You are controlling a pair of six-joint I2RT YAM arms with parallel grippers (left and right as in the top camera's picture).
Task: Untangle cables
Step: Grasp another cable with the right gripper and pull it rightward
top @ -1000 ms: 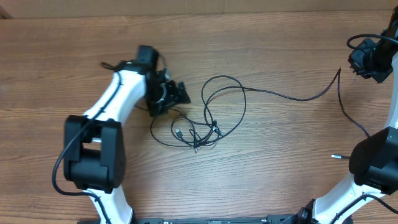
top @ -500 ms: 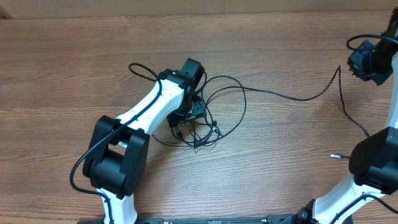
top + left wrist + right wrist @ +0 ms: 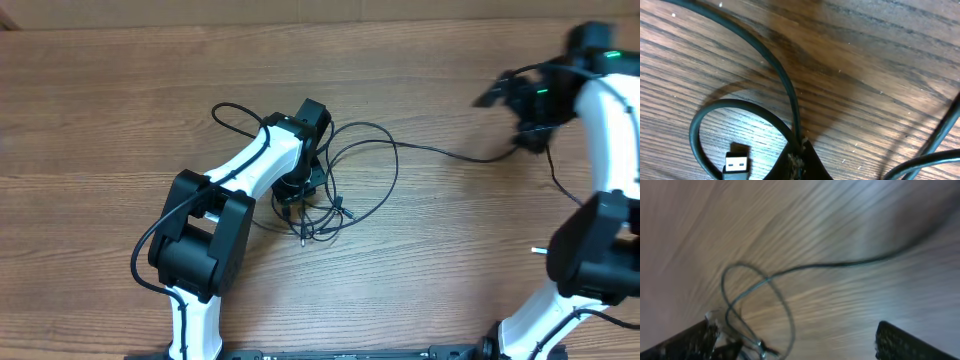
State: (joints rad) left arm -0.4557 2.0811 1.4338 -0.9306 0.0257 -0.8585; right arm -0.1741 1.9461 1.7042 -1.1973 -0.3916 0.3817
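Clamping onto knot: left claw [image 3: 300, 186], moved in from left, now clenched on thin black tangled cables [image 3: 366, 172] at centre of brown wooden surface [image 3: 100, 120]. Right claw [image 3: 497, 92], shut a moment ago, now sprung wide, empty, swinging inward. Likely hand-off: left anchors tangle, right regrasps loose tail.

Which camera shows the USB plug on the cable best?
The left wrist view: the USB plug lies close up, its metal end sharp. Overhead shows the tangled cables, the plug too small to pick out. The right wrist view is blurred.
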